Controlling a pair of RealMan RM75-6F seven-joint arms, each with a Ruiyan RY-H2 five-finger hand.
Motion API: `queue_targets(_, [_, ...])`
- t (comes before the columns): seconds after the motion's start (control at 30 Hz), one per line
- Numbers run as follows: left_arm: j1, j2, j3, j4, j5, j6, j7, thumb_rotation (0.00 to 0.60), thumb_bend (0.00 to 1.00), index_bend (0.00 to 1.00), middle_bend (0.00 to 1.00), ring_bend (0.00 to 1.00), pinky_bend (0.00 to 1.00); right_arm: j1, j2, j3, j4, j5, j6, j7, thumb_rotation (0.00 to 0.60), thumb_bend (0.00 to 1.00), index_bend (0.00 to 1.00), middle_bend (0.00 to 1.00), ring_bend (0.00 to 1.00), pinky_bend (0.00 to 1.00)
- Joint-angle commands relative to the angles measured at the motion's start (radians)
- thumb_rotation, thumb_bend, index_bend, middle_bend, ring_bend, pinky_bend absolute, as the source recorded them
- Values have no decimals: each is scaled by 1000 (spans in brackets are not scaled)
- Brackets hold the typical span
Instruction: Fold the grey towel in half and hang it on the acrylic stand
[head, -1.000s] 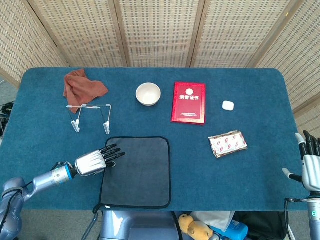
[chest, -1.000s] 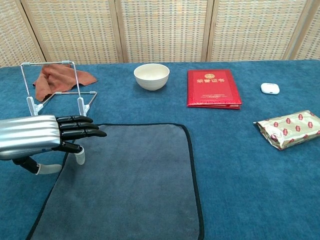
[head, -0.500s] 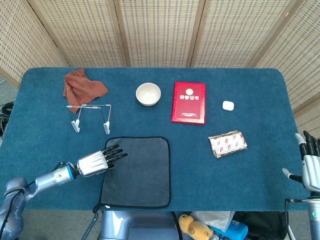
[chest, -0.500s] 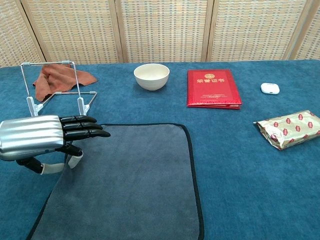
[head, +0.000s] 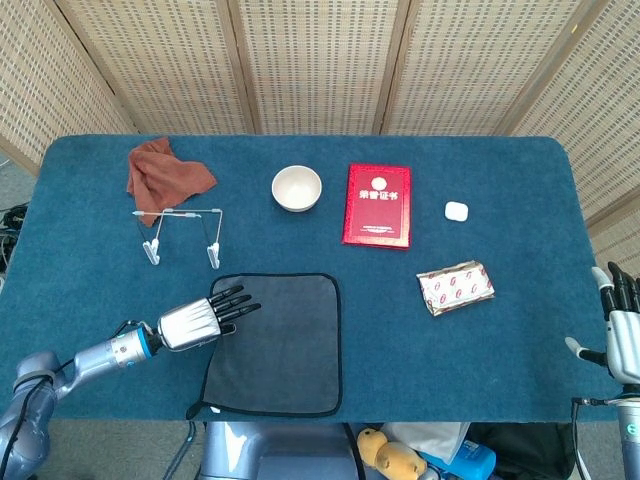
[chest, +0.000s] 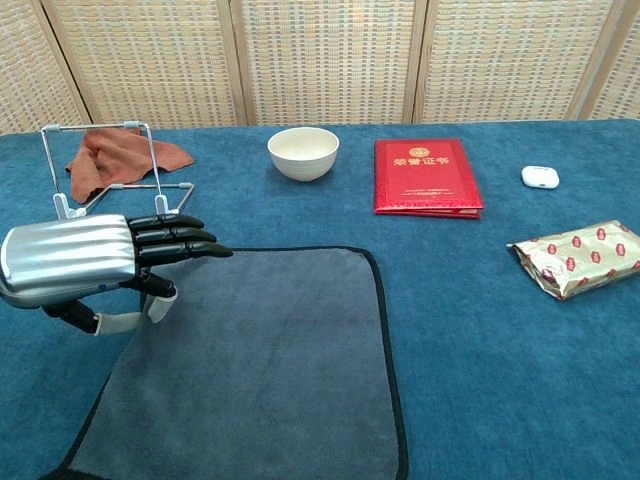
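The grey towel (head: 273, 342) lies flat and unfolded on the blue table (head: 500, 210), near the front edge, its black-trimmed border visible on the right and far sides. The left hand (head: 205, 318) is over the towel's far-left corner, palm down, fingers (chest: 180, 236) extended straight and close together, pointing right; the thumb is tucked below at the towel's edge. Whether thumb and fingers pinch the cloth cannot be determined from either view. The towel's left edge near the hand appears slightly raised and drawn inward in the chest view. The acrylic stand (head: 180, 232) is upright just behind the left hand, apart from the towel, with nothing hanging on it. A crumpled brown cloth (head: 160, 172) lies behind the stand, near the far-left corner of the table. A white bowl (head: 297, 188) sits right of the cloth, and a red booklet (head: 378, 204) lies flat right of the bowl. A small white case (head: 456, 211) rests further right. A foil packet (head: 455, 287) with red markings lies right of the towel, well apart from it. The right hand (head: 620, 325) is at the table's right edge, clear of all objects, fingers pointing forward and slightly apart, holding nothing; it appears in the head view only.
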Motion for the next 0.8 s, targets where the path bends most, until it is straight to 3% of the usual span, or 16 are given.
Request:
queue_targets(0.03, [-17, -3, -9, -9, -5, 13, 16, 600, 442, 709, 0, 0, 31, 0, 1, 0, 0, 0, -1, 0, 600, 0, 0, 0, 0, 0])
queue_targets(0.37, [-76, -41, -47, -49, -24, 30, 58, 600, 442, 708, 0, 0, 36, 0, 5, -1, -2, 2, -5, 8, 600, 0, 0, 0, 0, 0])
queue_targets(0.8, [-181, -108, -61, -89, -16, -41, 135, 600, 435, 697, 0, 0, 39, 1, 12, 5, 4, 14, -15, 30, 600, 0, 0, 0, 0, 0])
